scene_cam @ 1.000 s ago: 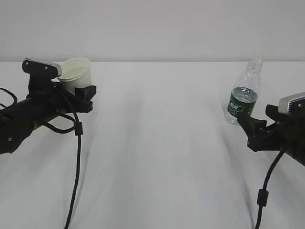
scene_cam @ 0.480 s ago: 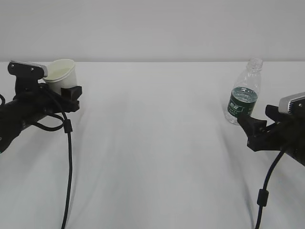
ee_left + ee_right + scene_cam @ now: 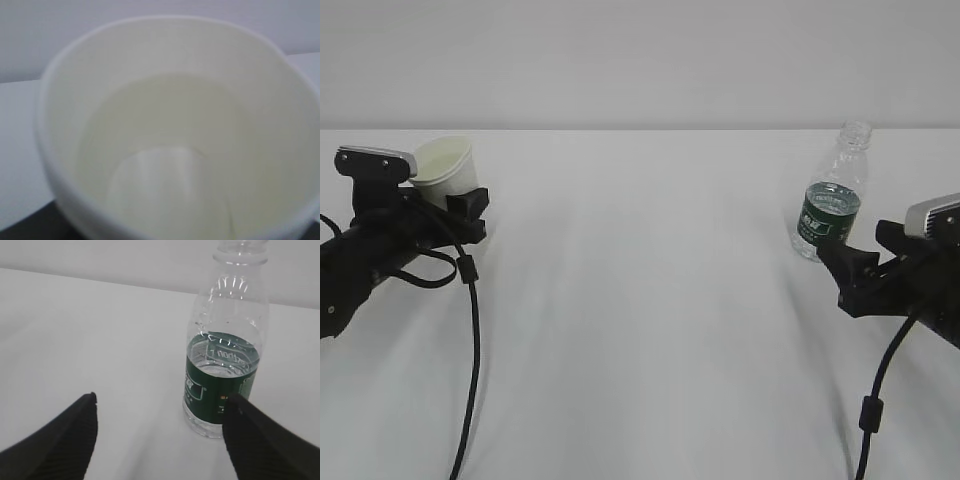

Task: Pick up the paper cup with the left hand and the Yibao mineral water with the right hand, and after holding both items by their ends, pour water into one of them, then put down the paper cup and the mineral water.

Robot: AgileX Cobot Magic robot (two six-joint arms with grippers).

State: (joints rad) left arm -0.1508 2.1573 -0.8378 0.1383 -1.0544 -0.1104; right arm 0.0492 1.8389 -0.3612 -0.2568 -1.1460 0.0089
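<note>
Exterior view: bottle (image 3: 831,203) before right gripper (image 3: 842,268).

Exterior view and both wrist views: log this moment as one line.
left claw: holds white tapered paper cup, tilted | right claw: open, short of clear ribbed plastic bottle with green label | bottle: upright on table, capless

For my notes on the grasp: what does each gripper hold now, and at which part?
The left hand holds the paper cup by its lower body. The right hand is open and holds nothing; the Yibao mineral water stands free.
</note>
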